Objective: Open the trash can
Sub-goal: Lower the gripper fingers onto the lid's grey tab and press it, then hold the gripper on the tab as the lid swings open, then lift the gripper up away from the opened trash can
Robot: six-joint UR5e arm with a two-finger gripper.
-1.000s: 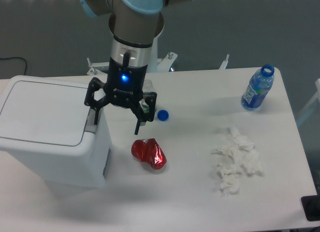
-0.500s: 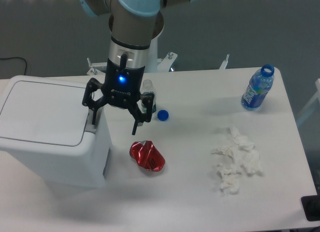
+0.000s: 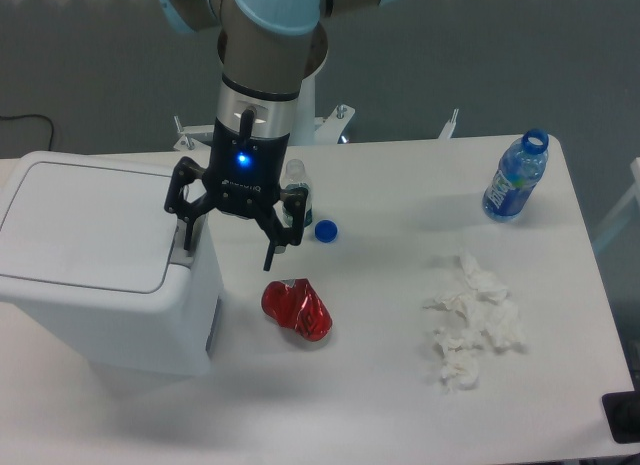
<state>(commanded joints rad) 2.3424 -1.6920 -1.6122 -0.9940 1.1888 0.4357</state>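
The trash can (image 3: 95, 265) is a large white boxy bin at the left of the table, its flat lid down. A grey push tab (image 3: 183, 253) sits at the lid's right edge. My gripper (image 3: 228, 247) hangs open just right of the bin's top. Its left finger (image 3: 187, 233) stands right over the grey tab; I cannot tell whether it touches. Its right finger (image 3: 270, 253) hangs free over the table. Nothing is between the fingers.
A crumpled red can (image 3: 297, 309) lies on the table just below the gripper. A small bottle (image 3: 294, 192) and a blue cap (image 3: 325, 229) sit behind it. Crumpled white tissue (image 3: 472, 320) lies at the right. A blue water bottle (image 3: 515, 176) stands far right.
The gripper has barely moved from a second ago. The red can has shifted a little. The lid stays down.
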